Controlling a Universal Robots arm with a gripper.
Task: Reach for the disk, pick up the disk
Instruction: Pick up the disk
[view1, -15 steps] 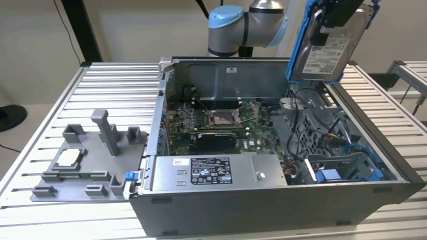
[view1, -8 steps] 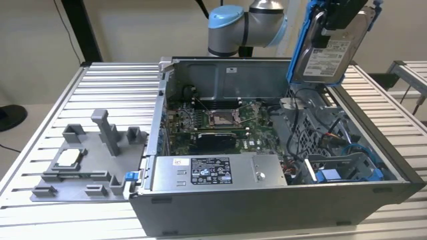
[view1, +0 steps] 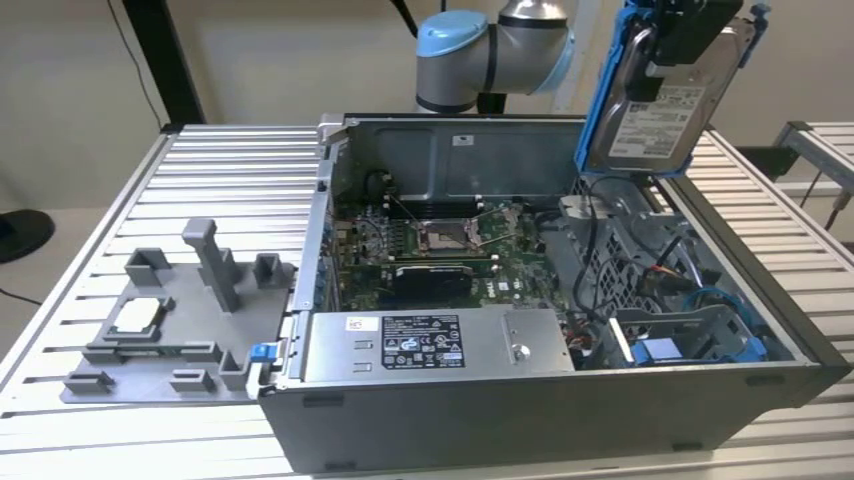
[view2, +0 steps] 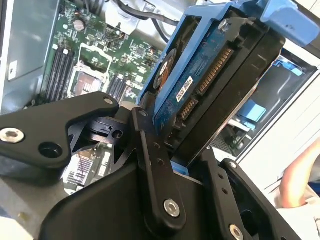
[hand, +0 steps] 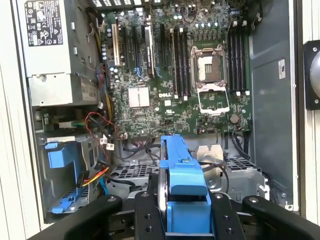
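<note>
pincer (view1: 687, 45) grips the disk (view1: 657, 112) upright; long axis vertical, above the case (view1: 534, 400).

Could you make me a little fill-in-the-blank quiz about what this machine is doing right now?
1. The gripper is shut on the ____.
2. The disk hangs ____ the open computer case.
3. The frame around the disk is coloured ____.
4. The grey fixture sits outside the case, at the exterior view's ____.

Missing words: disk; above; blue; left
</note>
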